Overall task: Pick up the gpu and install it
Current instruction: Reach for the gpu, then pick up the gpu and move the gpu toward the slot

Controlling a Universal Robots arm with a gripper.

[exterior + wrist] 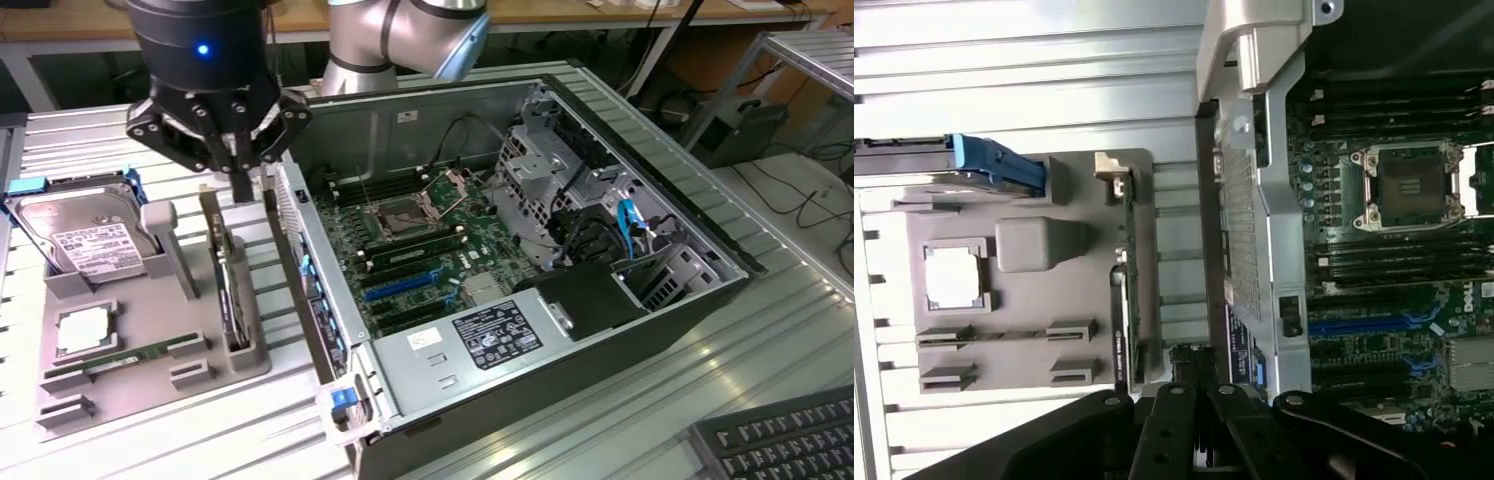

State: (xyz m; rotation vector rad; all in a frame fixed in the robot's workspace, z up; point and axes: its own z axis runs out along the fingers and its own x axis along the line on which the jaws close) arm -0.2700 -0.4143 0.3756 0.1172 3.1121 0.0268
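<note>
We see the gripper [242, 190] closed and empty, hovering beside the gpu [227, 275] standing edgewise in the grey tray [134, 385].

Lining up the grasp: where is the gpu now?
On the exterior view's left, the gpu stands on edge in the gray tray, between the hard drive and the open computer case, close to the gripper.

Lighting is even and bright, from overhead. Pale glare lies on the ribbed desk [787, 330]; the computer case [441, 120] interior sits shadowed.
</note>
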